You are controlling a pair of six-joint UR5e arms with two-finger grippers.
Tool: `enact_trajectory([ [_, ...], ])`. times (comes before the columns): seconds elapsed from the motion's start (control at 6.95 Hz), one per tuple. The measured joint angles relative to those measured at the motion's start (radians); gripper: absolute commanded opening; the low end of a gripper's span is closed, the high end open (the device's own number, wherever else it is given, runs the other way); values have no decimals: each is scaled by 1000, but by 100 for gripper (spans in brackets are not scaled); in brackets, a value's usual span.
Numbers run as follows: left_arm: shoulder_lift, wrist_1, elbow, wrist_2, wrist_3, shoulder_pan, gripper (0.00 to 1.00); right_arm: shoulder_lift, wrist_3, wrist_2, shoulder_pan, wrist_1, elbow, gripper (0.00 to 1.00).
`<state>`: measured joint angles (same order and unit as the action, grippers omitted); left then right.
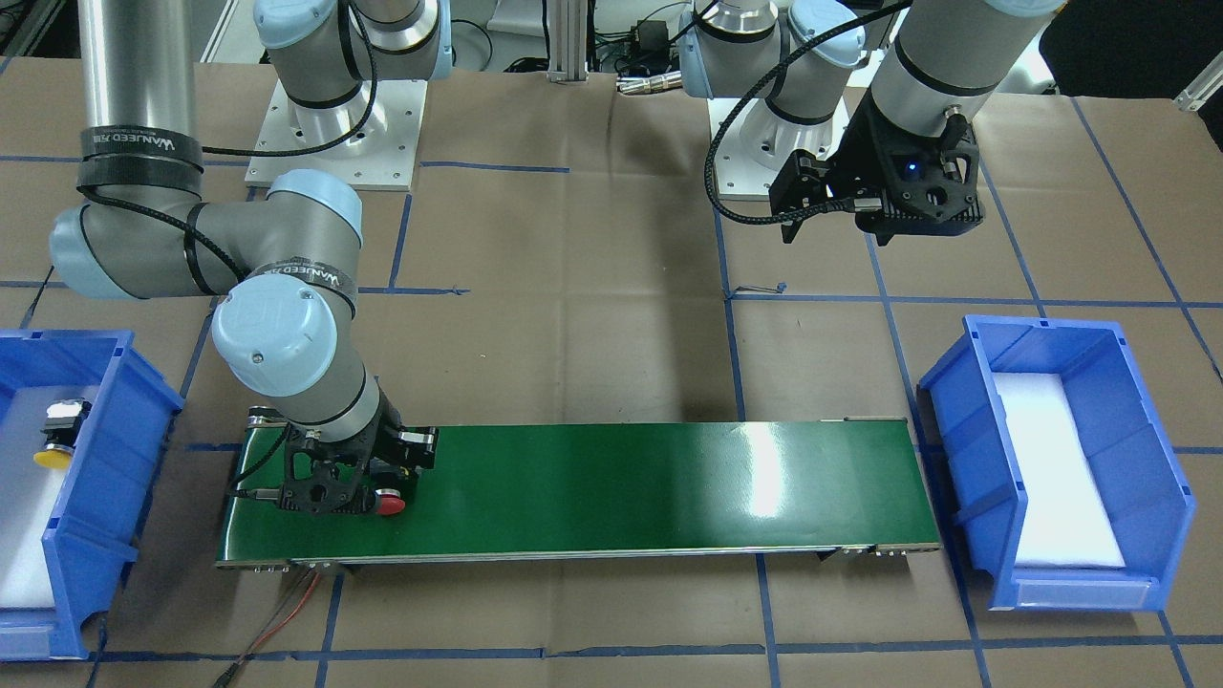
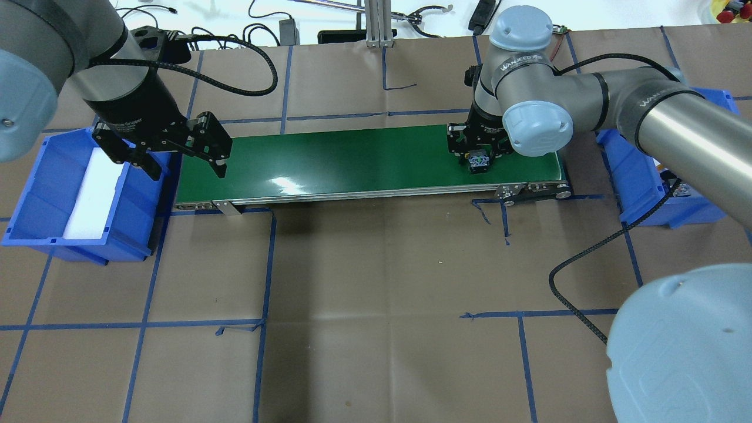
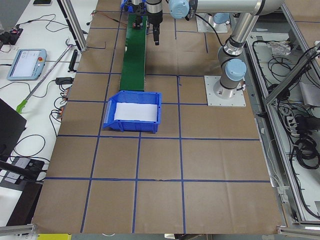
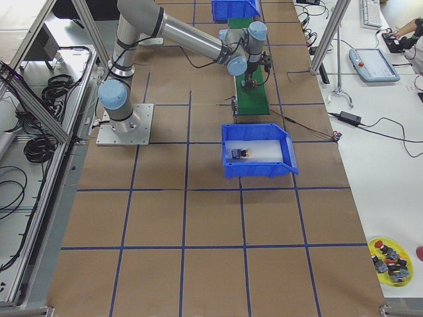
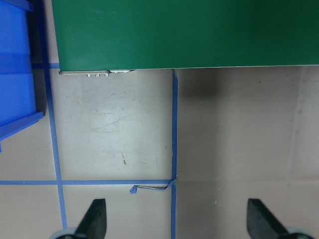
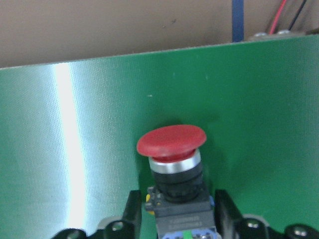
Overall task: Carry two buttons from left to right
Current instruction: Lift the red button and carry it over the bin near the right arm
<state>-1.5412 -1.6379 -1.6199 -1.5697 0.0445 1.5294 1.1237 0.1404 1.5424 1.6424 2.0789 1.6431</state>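
At the right bin (image 1: pixel 81 573): yellow button (image 1: pixel 57 432) in, halfway!
Belt (image 1: pixel 621 478) end: red button (image 6: pixel 172 164) inside right hand (image 6: pixel 177 199), clamp unclear.
Left hand (image 5: pixel 175 209): apart, empty.

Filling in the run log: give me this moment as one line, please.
right gripper: closing on red button, at green belt | left gripper: open, empty | yellow button: in blue bin

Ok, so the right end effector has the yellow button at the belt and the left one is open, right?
No, the right end effector is closing on the red button, as the right wrist view shows; the yellow button is in the bin. Otherwise yes: at the belt, left end effector open.
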Motion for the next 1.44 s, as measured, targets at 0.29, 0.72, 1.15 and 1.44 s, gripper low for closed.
enact_trajectory([
  [0.29,0,0,0,1,0,0,100,18,-13,42,-7,-32,-29,4],
  [0.72,1,0,0,2,0,0,100,90,-120,47,-127,-197,-175,4],
  [1.15,0,1,0,3,0,0,100,90,-454,44,-394,-319,-308,3],
  [1.44,0,0,0,3,-1,0,100,38,-635,48,-496,-298,-312,2],
])
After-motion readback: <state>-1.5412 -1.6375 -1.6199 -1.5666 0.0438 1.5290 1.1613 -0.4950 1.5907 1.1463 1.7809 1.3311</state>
